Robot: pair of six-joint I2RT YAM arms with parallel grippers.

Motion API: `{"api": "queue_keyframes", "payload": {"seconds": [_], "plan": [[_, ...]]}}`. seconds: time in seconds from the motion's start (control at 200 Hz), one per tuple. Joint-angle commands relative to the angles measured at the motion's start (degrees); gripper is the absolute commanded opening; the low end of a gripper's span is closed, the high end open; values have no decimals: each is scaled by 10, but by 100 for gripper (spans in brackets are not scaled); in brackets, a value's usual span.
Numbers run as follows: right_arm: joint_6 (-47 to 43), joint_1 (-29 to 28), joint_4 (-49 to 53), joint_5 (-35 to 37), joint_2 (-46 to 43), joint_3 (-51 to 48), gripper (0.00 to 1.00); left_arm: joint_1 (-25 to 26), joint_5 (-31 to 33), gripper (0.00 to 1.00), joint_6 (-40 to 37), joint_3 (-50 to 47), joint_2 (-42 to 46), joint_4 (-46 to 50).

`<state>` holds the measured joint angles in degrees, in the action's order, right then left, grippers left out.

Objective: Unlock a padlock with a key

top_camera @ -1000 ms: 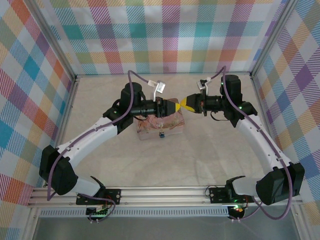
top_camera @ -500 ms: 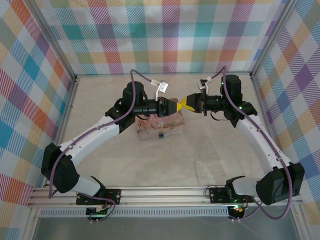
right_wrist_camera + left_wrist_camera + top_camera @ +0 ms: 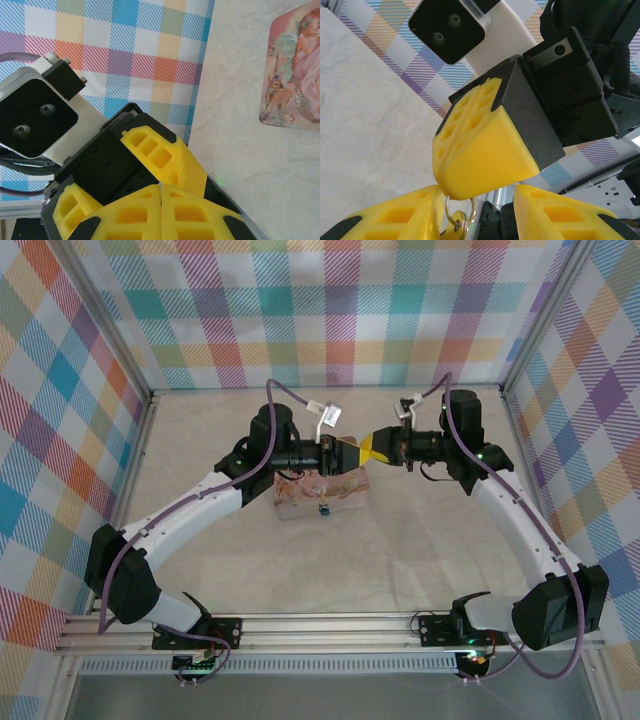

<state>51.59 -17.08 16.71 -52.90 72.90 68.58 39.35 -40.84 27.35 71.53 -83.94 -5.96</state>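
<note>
- The counter (image 3: 430,540) and patterned tin (image 3: 298,496) lie beneath the mid-air handover, so a dropped key could bounce away.
- The right fingers (image 3: 485,150), pressed together, pinch only the top of the key ring (image 3: 456,212); it may slip.
- The left fingers (image 3: 395,220) stand apart around the ring; closing off-centre could knock it loose.
- The key (image 3: 451,231) dangles below, mostly cropped; I cannot place the padlock.

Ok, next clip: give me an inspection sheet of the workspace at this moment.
Surface: pale marbled table.
Job's things: ring with a key hangs at the right gripper's tip.
Clutter: tin under the grippers; small blue item at its front edge, too small to identify.
Grippers: left gripper open, fingers either side of the ring; right gripper shut, apparently on the ring.
Cables: purple cable along each arm.
Surroundings: plaid walls, metal frame.
</note>
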Motion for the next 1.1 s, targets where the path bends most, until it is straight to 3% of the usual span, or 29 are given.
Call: {"api": "queue_keyframes", "payload": {"seconds": [0.0,0.315,0.545,1.095], "plan": [[0,-3,-10,6,-8,-5,0,3,15,42,-13,-5,19,0],[6,-1,-11,23,-16,-4,0,3,67,42,-25,-37,43,19],[11,0,-17,24,-14,-12,0,3,53,29,-21,-36,41,10],[22,-1,-34,13,-15,-20,0,7,39,29,-12,-8,8,-12]]}}
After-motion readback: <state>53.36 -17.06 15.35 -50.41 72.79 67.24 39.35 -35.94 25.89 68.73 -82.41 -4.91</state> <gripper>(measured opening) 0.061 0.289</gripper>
